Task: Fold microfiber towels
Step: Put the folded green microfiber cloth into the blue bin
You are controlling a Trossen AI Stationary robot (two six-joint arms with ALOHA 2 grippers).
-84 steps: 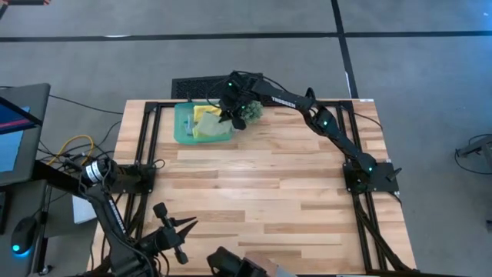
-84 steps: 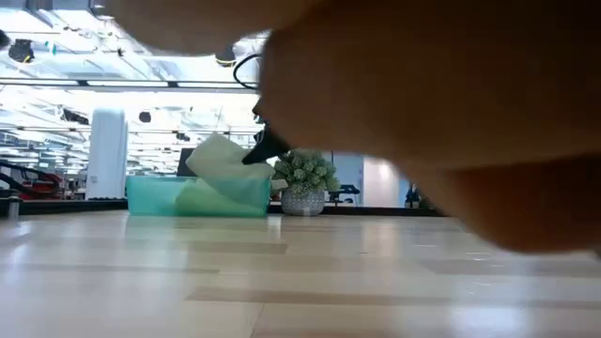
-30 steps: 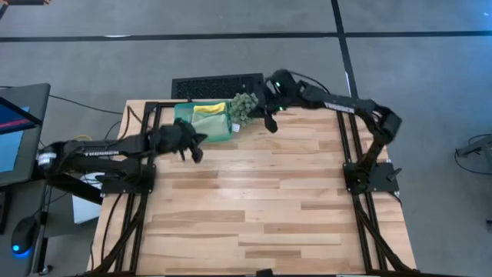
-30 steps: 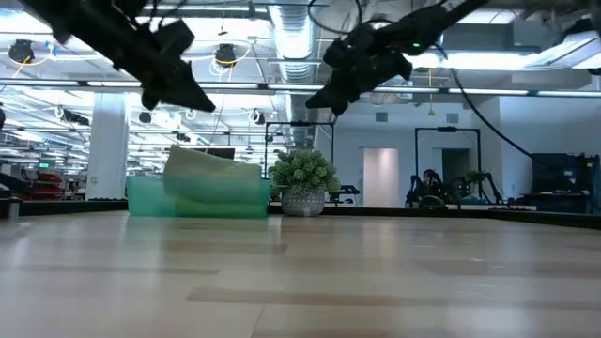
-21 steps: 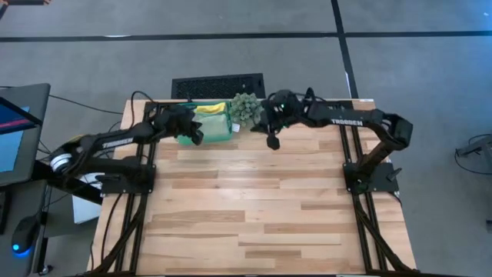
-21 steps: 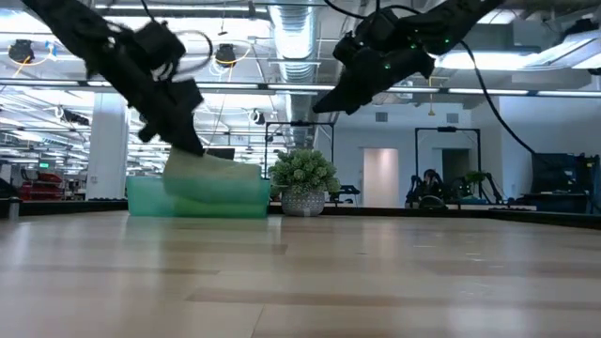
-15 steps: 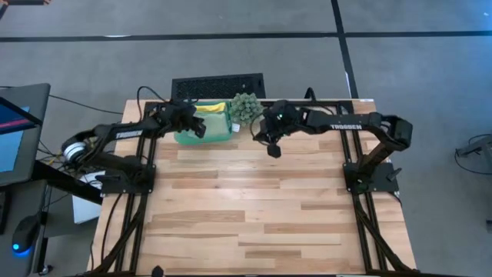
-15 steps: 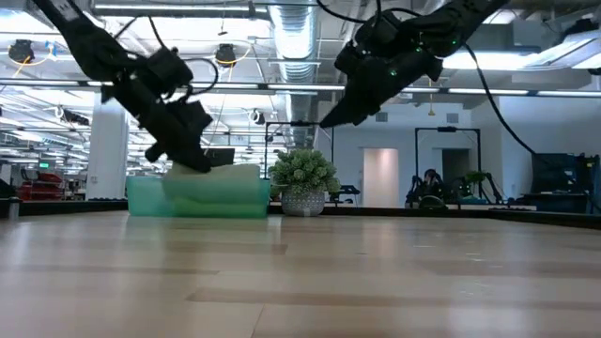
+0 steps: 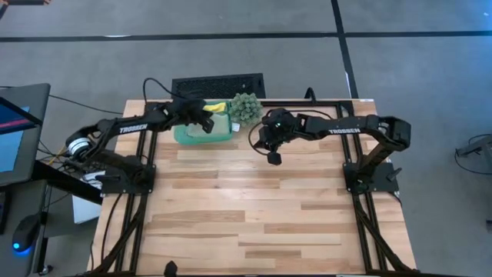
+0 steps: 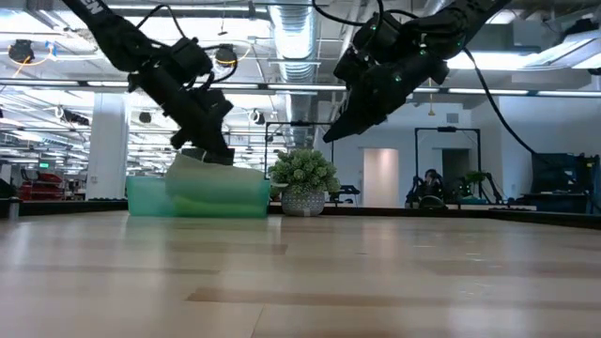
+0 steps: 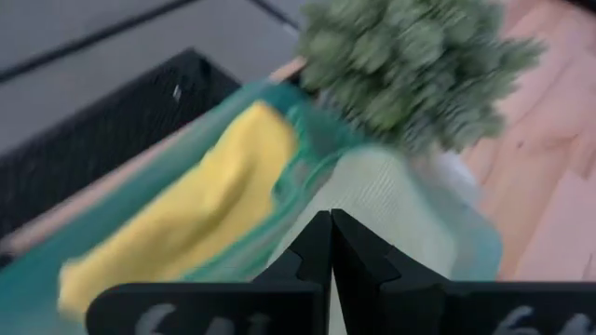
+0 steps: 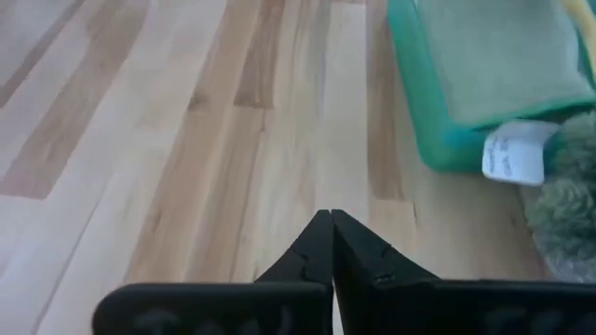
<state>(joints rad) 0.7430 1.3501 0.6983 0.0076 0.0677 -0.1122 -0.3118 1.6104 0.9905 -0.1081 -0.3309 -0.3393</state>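
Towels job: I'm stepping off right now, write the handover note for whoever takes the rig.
Left tool: shut, empty, over the teal tray at the table's far edge.
Right tool: shut, empty, above bare wood beside the plant.
Towels: all in the tray. Pale green towel on top, yellow towel along the far side; any others are hidden.
Done: nothing is laid out or folded on the table.
Left: pull a towel out, spread it on the wood, fold it, repeat for the rest.
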